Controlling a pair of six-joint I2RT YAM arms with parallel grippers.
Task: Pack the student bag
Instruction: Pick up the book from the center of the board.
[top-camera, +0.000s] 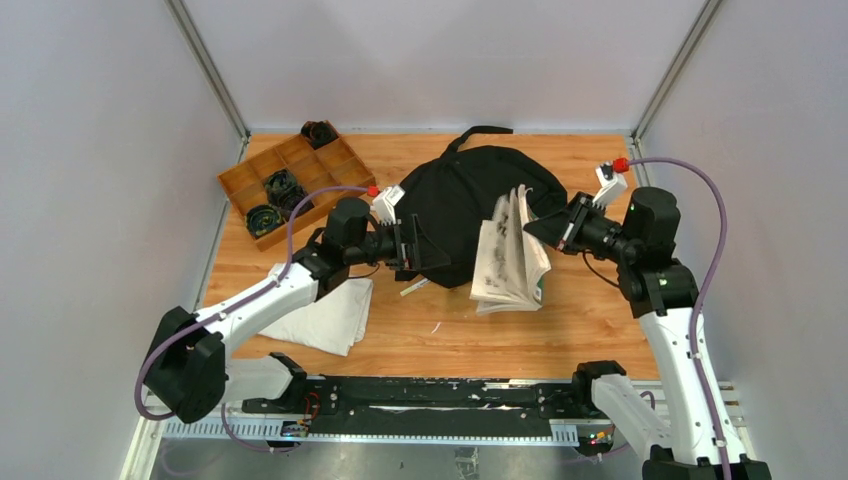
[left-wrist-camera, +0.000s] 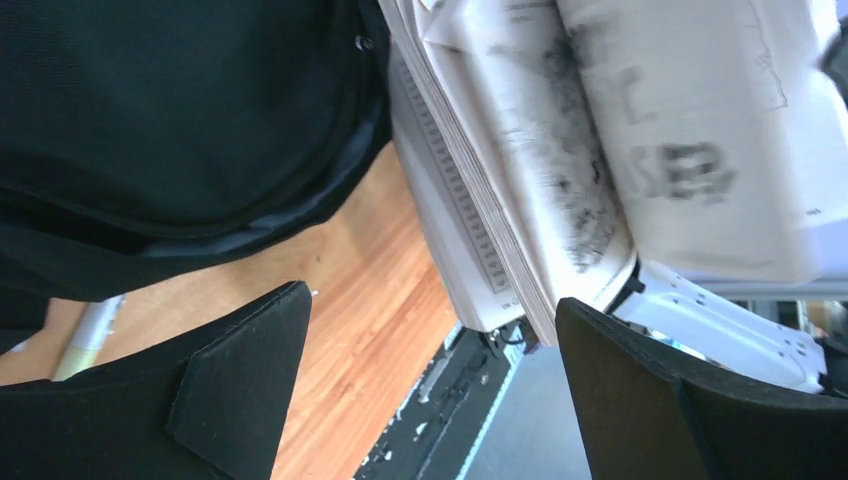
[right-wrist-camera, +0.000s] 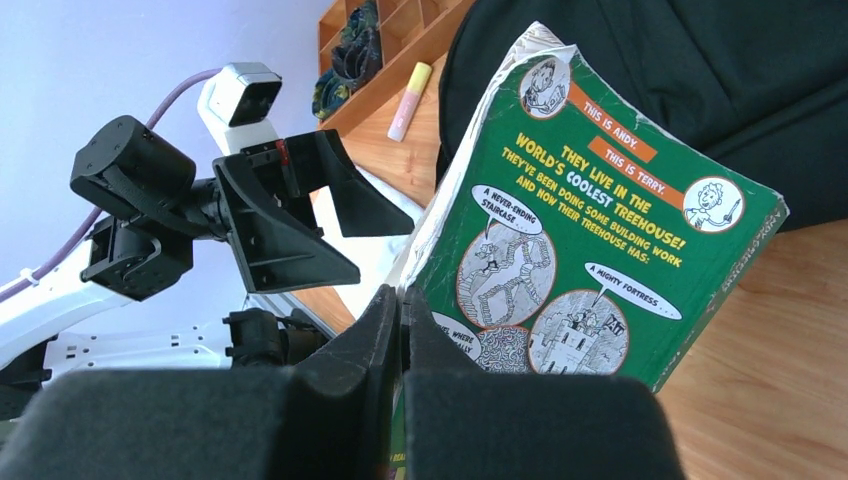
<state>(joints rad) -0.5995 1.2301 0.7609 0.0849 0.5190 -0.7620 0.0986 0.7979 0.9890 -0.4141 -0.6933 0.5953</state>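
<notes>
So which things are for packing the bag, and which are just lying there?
For the job: student bag, green book pinched by the right gripper, open left gripper.
Just lying about: wooden tray, white cloth, yellow stick.

green book (right-wrist-camera: 600, 230) in right pincer (right-wrist-camera: 400, 310), bag (right-wrist-camera: 700, 60) behind

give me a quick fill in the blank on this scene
The right gripper is shut on a book whose cover is mostly ____.
The jaws of the left gripper stand ____.
The wooden tray lies to the ____ of the student bag.
Missing: green; open; left.
</notes>
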